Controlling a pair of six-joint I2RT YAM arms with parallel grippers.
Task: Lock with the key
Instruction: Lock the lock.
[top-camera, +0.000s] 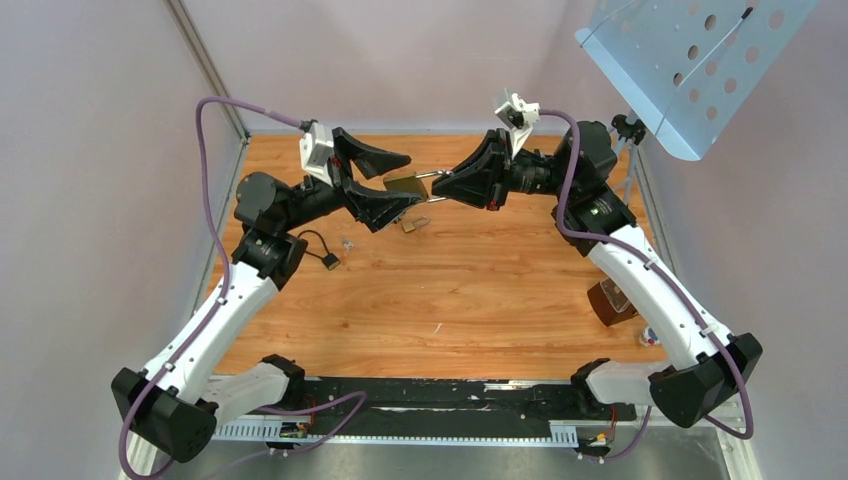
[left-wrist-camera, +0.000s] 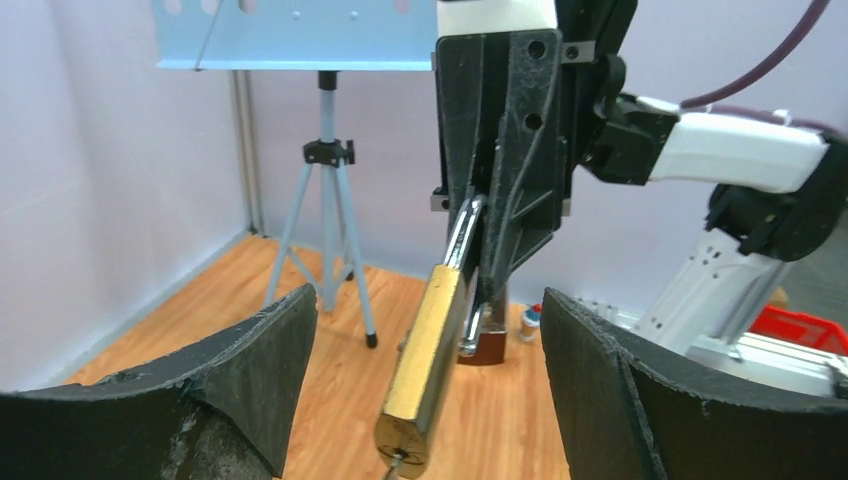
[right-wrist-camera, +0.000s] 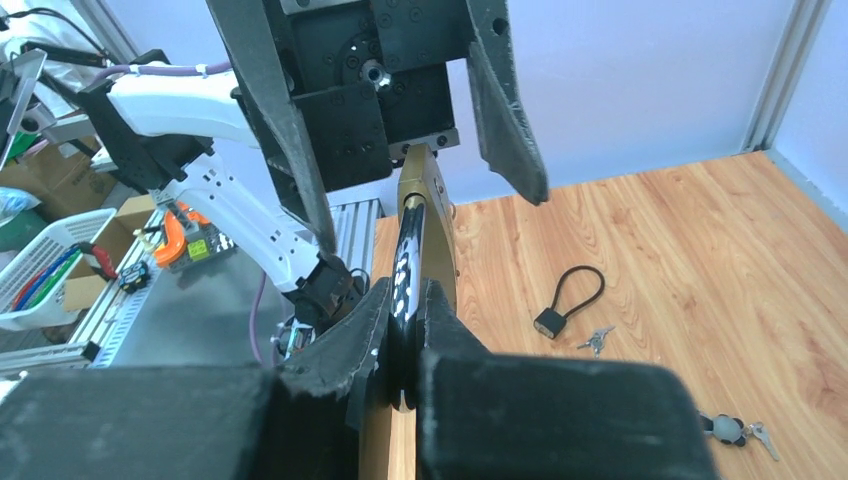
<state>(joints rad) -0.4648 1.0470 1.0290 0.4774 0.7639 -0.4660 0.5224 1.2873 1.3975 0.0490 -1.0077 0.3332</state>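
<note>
A brass padlock (top-camera: 403, 183) hangs in the air over the far middle of the table. My right gripper (top-camera: 438, 186) is shut on its steel shackle (right-wrist-camera: 405, 262), and the brass body (right-wrist-camera: 430, 215) points away from it. My left gripper (top-camera: 412, 180) is open, with one finger on each side of the padlock body (left-wrist-camera: 425, 360) and not touching it. A key shaft (left-wrist-camera: 400, 468) sits in the keyhole at the padlock's bottom end. A small brass padlock lies on the table below this one.
A small black cable lock (top-camera: 322, 250) and loose keys (top-camera: 348, 243) lie on the wooden table at the left. A brown block (top-camera: 610, 300) and a small bottle (top-camera: 650, 335) stand near the right edge. A blue perforated stand tray (top-camera: 690, 60) overhangs the far right corner.
</note>
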